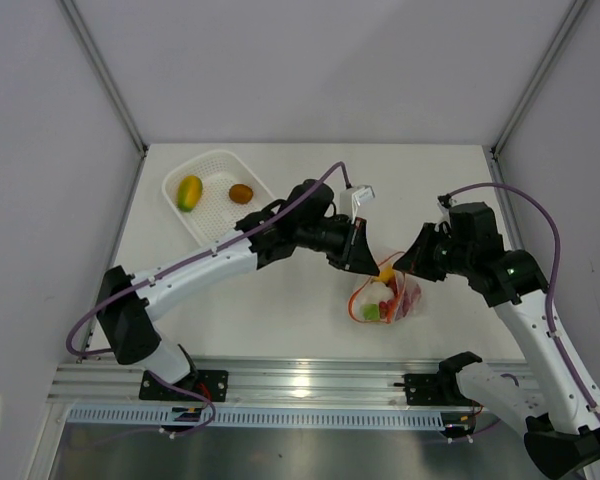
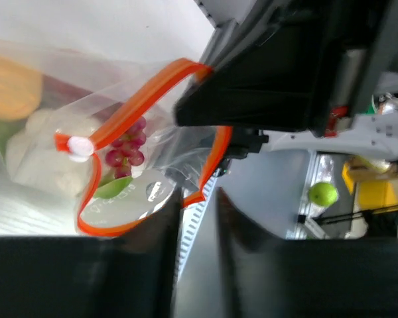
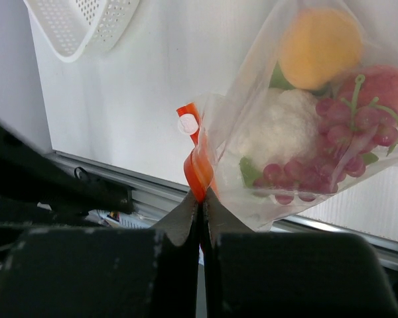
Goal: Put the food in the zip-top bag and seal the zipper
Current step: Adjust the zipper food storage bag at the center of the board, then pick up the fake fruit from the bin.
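The clear zip-top bag [image 1: 385, 297] hangs between my two grippers, its mouth gaping. Its red-orange zipper [image 2: 142, 99] forms an open loop with a white slider [image 2: 79, 146] at one end. My right gripper [image 3: 202, 196] is shut on the zipper [image 3: 198, 169] just below the slider [image 3: 188, 123]. My left gripper [image 2: 198, 202] is slightly open, with the zipper's lower lip lying at its fingertips. In the bag are the orange [image 3: 318, 45], the white-and-green piece [image 3: 285, 129], the red grape cluster [image 3: 348, 129] and a pinkish piece [image 3: 385, 83]. The mango [image 1: 188, 192] and the brown piece [image 1: 240, 193] lie in the basket.
The white mesh basket [image 1: 208, 228] stands at the back left of the table, and its corner also shows in the right wrist view [image 3: 79, 30]. The aluminium rail [image 1: 300, 380] runs along the table's near edge under the bag. Grey walls close in the sides.
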Motion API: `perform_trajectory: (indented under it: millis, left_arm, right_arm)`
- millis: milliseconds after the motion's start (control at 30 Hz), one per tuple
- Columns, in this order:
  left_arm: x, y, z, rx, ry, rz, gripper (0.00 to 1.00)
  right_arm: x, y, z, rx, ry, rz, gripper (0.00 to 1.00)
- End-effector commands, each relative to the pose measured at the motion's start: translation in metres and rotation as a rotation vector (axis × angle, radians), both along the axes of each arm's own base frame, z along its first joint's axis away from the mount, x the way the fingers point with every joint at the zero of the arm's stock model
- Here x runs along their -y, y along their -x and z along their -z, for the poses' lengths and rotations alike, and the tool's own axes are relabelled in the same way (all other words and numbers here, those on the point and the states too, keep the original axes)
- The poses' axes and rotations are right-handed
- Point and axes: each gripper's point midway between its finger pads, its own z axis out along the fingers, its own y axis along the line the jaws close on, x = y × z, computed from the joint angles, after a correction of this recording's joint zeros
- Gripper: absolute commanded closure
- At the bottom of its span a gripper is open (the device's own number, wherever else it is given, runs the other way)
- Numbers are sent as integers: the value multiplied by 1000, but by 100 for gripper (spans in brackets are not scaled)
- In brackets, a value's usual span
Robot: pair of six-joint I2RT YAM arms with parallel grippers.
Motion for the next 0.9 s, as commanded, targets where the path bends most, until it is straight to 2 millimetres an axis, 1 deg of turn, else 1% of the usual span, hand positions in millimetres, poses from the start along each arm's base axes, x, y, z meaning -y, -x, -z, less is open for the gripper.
perform_trajectory:
  millis: [0, 33, 67, 100, 133, 167, 200, 233, 300, 333, 367, 400, 433, 467, 500, 533, 567, 600, 633, 667, 700, 733, 767, 800, 833, 867]
  left_arm:
    - [-9, -7, 9, 44, -71, -62, 67]
    - [-19, -20, 23, 78, -136, -139, 37]
    - [-28, -26, 20, 107, -146, -182, 21]
    - [-36, -33, 25, 121, -167, -212, 13]
    - [-43, -41, 25, 137, -182, -248, 1]
    - [-54, -55, 23, 138, -189, -291, 0]
    - [-61, -64, 20, 139, -193, -324, 1]
    - [-79, -84, 21, 135, -224, -398, 0]
    - [-100, -105, 20, 141, -262, -492, 0]
    - [-110, -117, 16, 147, -277, -548, 1]
    - [-136, -139, 15, 154, -328, -665, 0]
    - [-148, -151, 10, 153, -336, -724, 1]
    - [-157, -161, 13, 136, -350, -768, 1]
    - [-180, -180, 14, 131, -373, -855, 0]
    - [-190, -191, 8, 128, -366, -898, 1]
    - [-210, -207, 15, 75, -377, -985, 1]
    - [-219, -214, 19, 47, -379, -1019, 0]
    - [-227, -223, 18, 12, -355, -1057, 1]
    - [-246, -237, 27, -26, -356, -1109, 0]
    - [-248, -242, 29, -55, -325, -1102, 0]
    - [-255, -253, 30, -78, -293, -1143, 1]
    - [-272, -262, 35, -108, -285, -1192, 0]
    - [-278, -270, 48, -149, -298, -1215, 1]
    - [-285, -277, 49, -179, -284, -1250, 0]
    - [-298, -285, 54, -199, -284, -1291, 0]
    - [-303, -293, 63, -222, -293, -1318, 0]
  right_arm:
    - [1, -5, -23, 96, -17, 1, 100]
    - [1, -5, -25, 101, -18, 0, 100]
    - [1, -4, -25, 99, -19, -1, 100]
    - [0, -4, -26, 104, -20, -5, 100]
    - [-1, -4, -27, 105, -26, -7, 100]
    - [-1, -4, -25, 100, -26, -9, 100]
    - [-2, -4, -25, 101, -28, -13, 100]
    - [-2, -5, -25, 100, -25, -17, 100]
    - [-3, -5, -24, 100, -23, -20, 100]
    - [-3, -6, -24, 102, -21, -22, 100]
    - [-3, -7, -24, 103, -19, -21, 100]
    - [-3, -8, -23, 101, -17, -23, 100]
    - [-3, -8, -23, 104, -16, -26, 100]
    - [-3, -8, -21, 99, -13, -27, 100]
    - [-4, -9, -20, 97, -10, -32, 100]
    - [-4, -10, -19, 95, -7, -31, 100]
    - [-4, -11, -18, 95, -7, -34, 100]
    - [-5, -12, -16, 93, -3, -36, 100]
    - [-5, -13, -15, 89, -3, -37, 100]
    - [-6, -14, -14, 88, -4, -40, 100]
    - [-7, -14, -14, 87, -7, -43, 100]
    - [-7, -15, -13, 87, -7, -44, 100]
    - [-8, -16, -13, 88, -4, -48, 100]
    - [-7, -18, -12, 88, 6, -52, 100]
    - [-7, -19, -13, 90, 11, -49, 100]
    - [-6, -21, -12, 91, 19, -46, 100]
